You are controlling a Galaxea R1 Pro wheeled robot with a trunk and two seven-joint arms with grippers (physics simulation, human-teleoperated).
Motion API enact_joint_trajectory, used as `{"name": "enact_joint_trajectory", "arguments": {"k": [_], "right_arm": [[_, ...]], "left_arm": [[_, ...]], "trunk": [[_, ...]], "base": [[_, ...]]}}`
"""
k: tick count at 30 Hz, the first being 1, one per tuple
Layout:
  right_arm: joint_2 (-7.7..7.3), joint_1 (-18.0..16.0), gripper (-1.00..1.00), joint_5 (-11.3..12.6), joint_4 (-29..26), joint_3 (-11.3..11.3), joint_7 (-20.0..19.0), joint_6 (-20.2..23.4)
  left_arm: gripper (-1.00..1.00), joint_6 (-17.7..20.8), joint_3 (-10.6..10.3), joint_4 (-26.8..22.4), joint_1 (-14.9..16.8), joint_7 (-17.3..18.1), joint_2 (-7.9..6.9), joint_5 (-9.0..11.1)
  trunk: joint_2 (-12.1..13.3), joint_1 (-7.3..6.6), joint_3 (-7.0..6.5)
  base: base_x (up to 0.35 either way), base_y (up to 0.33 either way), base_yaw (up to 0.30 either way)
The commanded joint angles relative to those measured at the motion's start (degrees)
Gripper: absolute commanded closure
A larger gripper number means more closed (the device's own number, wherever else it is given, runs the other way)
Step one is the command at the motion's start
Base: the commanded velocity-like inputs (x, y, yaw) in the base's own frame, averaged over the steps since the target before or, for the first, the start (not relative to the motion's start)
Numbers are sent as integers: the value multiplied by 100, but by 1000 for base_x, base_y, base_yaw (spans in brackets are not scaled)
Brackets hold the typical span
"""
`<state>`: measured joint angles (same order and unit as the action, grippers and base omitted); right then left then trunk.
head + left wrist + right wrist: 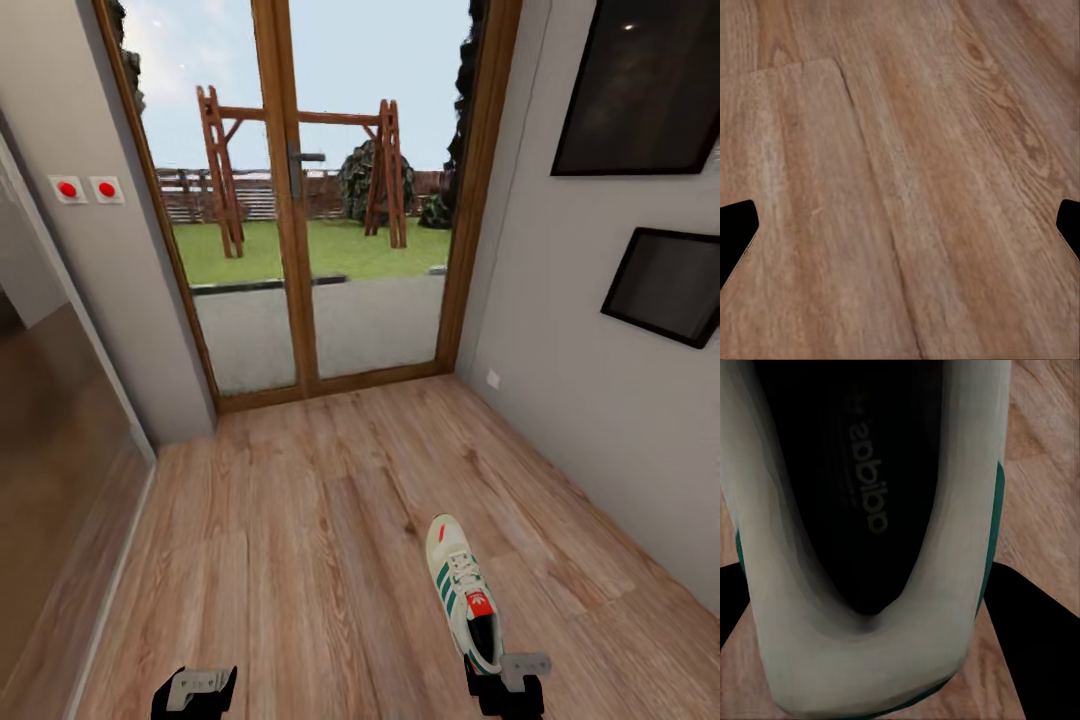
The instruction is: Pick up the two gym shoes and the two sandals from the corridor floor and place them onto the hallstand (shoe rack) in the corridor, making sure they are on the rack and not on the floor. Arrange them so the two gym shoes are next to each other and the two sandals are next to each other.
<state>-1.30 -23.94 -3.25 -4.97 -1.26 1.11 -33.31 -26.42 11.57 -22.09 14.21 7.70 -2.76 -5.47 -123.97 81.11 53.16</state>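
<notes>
A cream-white gym shoe (458, 580) with green stripes and a red tongue patch points its toe toward the door, over the wood-plank corridor floor (300, 520). My right gripper (505, 690) is shut on its heel. In the right wrist view the shoe's heel collar and dark insole (870, 585) lie between the black fingers (1035, 652). My left gripper (195, 692) hangs open over bare floor (900, 150), holding nothing. The second gym shoe, the two sandals and the hallstand are out of view.
A wood-framed glass double door (290, 200) closes the corridor's far end. The right wall carries two dark framed pictures (640, 90). On the left are a wall with red switches (87, 189) and a glossy brown panel (50, 430).
</notes>
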Motion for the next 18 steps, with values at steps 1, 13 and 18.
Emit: {"name": "enact_joint_trajectory", "arguments": {"k": [1,13,18], "right_arm": [[-1,-5,100,-35,9,-15,12,-18],[3,-5,100,-35,10,-15,12,-18],[1,-5,100,-35,12,-15,12,-18]], "left_arm": [[-100,-21,48,3,3,30,4,-58],[-100,-21,55,3,3,29,4,-54],[-100,-21,55,3,3,26,-4,-51]], "trunk": [[-2,2,5],[-2,2,5],[-2,2,5]], "base": [[314,189,-265],[310,151,-266],[252,74,-266]]}}
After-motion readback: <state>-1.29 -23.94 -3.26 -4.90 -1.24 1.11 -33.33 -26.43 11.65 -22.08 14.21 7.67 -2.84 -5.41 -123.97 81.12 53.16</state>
